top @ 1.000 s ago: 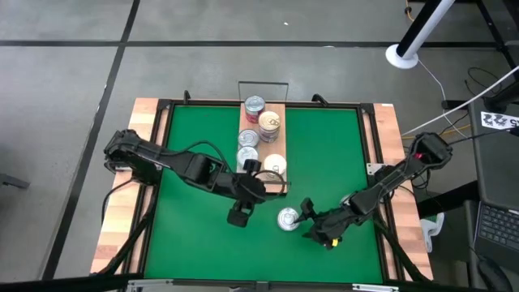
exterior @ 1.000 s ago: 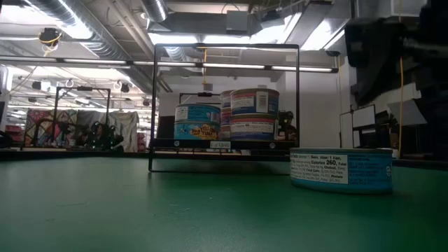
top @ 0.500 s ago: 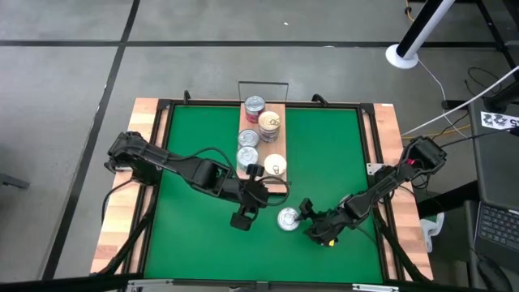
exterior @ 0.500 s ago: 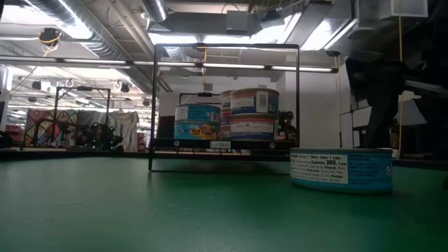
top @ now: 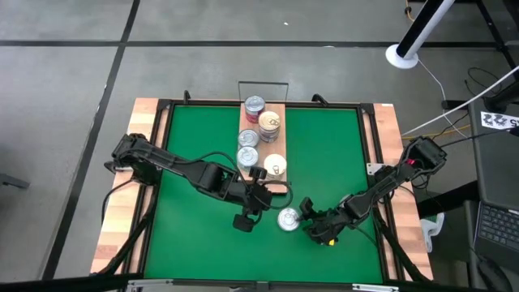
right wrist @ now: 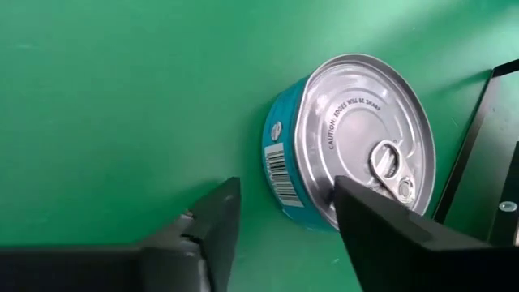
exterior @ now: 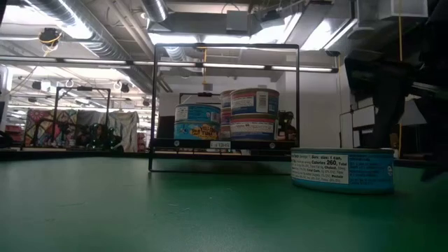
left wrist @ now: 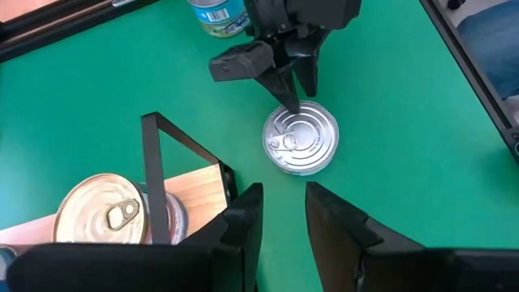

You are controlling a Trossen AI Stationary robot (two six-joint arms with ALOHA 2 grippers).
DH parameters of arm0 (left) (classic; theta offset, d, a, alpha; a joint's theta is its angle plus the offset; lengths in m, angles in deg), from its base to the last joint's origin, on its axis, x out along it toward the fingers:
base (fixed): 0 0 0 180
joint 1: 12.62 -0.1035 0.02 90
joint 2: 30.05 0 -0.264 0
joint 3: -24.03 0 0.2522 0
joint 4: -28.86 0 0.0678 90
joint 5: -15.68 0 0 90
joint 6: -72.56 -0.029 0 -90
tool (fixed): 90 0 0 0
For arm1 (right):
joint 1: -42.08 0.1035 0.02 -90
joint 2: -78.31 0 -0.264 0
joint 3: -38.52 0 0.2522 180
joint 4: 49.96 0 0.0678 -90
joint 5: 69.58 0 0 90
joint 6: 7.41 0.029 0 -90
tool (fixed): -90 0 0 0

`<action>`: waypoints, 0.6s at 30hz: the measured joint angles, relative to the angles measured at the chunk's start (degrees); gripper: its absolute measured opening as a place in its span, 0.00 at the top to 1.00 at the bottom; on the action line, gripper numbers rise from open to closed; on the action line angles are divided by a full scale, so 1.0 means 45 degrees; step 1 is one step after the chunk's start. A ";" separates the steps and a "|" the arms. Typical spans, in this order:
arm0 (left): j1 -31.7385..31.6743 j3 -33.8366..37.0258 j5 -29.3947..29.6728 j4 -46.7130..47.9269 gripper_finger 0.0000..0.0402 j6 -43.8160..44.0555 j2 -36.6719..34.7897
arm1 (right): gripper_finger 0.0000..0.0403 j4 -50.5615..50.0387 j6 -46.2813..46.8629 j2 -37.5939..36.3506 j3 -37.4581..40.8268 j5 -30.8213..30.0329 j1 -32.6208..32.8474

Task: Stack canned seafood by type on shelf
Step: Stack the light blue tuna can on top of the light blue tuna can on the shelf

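On the shelf (top: 277, 154) sit several tins (top: 248, 156); two tins lie on the mat (top: 195, 154).

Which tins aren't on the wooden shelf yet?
The blue-labelled tin on the green mat, beside the right gripper, and another under the right arm. All the others sit on the shelf.

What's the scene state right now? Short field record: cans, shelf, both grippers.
loose can: blue-label tin, silver pull-tab top, upright on the green mat, off the shelf; another on the mat under the right arm
shelf: wood board with wire rails, holding five tin positions seen from above; low view shows at least one two-high stack
right gripper: at the loose can, one finger over its top, the other beside its wall, jaws apart, not gripping yet
left gripper: above the mat near the shelf's near end, empty, fingers slightly apart
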 joint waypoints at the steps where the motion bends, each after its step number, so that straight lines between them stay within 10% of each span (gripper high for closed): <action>1: 0.0004 0.0000 -0.0009 0.0004 0.78 -0.0046 0.0019 | 0.54 -0.0003 -0.0002 -0.0001 0.0000 -0.0020 0.0000; 18: 0.0274 0.0000 -0.0010 -0.0720 0.78 -0.0041 0.0353 | 0.86 0.0068 -0.0002 -0.0013 -0.0015 -0.0368 0.0000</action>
